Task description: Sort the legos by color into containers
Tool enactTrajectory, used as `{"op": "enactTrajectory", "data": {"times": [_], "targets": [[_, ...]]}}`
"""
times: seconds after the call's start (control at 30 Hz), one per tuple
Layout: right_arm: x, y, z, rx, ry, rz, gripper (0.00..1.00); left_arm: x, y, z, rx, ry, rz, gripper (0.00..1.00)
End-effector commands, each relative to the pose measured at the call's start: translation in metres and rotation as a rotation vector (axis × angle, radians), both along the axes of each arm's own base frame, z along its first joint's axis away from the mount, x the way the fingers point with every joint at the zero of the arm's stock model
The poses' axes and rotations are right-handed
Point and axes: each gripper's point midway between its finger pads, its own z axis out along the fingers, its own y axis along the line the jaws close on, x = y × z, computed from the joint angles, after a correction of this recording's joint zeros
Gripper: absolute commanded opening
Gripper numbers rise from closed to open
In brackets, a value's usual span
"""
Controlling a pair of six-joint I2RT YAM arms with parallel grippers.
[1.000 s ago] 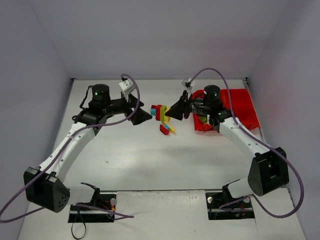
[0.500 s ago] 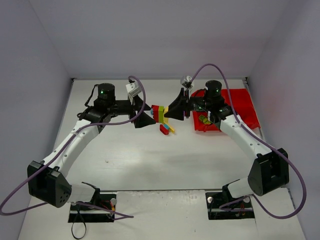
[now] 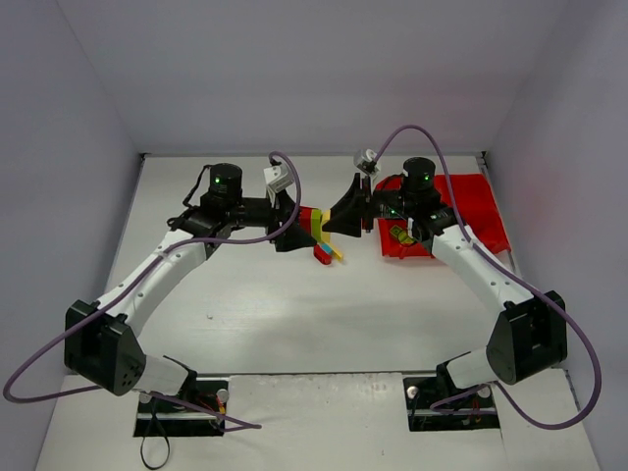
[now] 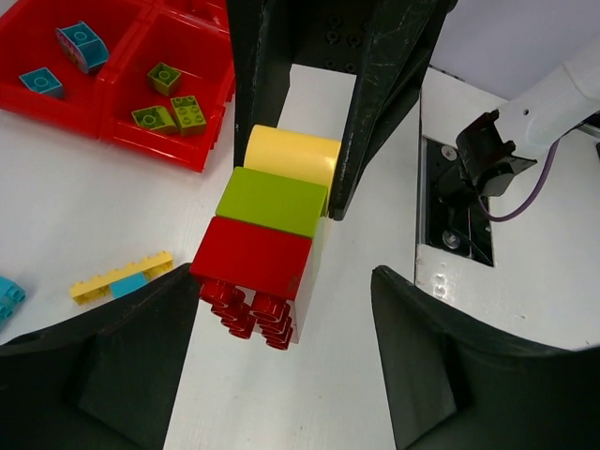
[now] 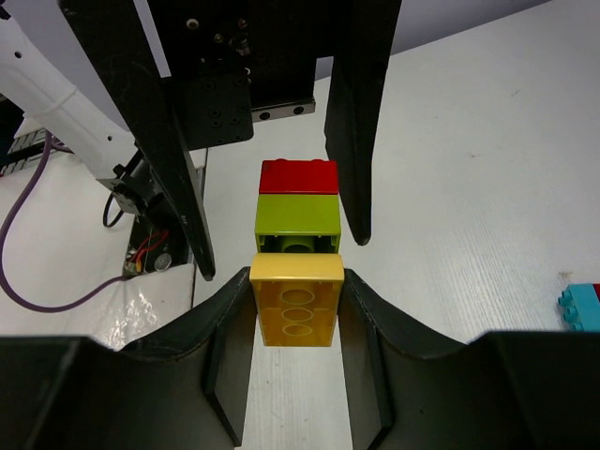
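Separation step: right gripper [image 5: 293, 286] clamps the yellow brick [image 5: 292, 314] of a red-green-yellow stack [image 4: 270, 220] near the red tray [image 4: 155, 150]; left gripper [image 4: 286, 281] gapes wide, flanking the red brick [image 4: 251, 255], not touching. Next, I reckon: close, then pull apart.

Brick stack [image 3: 315, 224] between opposing fingers [image 4: 103, 375]; tray [image 3: 481, 208] to right.
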Motion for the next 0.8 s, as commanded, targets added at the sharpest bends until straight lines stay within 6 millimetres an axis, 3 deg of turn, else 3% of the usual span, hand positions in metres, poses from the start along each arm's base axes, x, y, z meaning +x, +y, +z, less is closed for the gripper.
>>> {"op": "enactTrajectory", "data": {"times": [0.0,0.27,0.63,0.77], "targets": [[-0.005,0.005,0.033,0.05,-0.127,0.05,0.0,0.001,-0.007,0.039,-0.07,-0.124,-0.032,0.66],[-0.008,0.01,0.03,0.048,-0.128,0.062,0.0,0.003,-0.01,0.043,-0.095,-0.133,-0.048,0.48],[-0.005,0.01,0.023,0.039,-0.134,0.053,0.0,-0.003,-0.01,0.039,-0.093,-0.104,-0.074,0.14],[-0.001,0.005,0.018,0.033,-0.127,0.037,0.0,-0.008,-0.008,0.032,-0.068,-0.1,-0.083,0.09]]}}
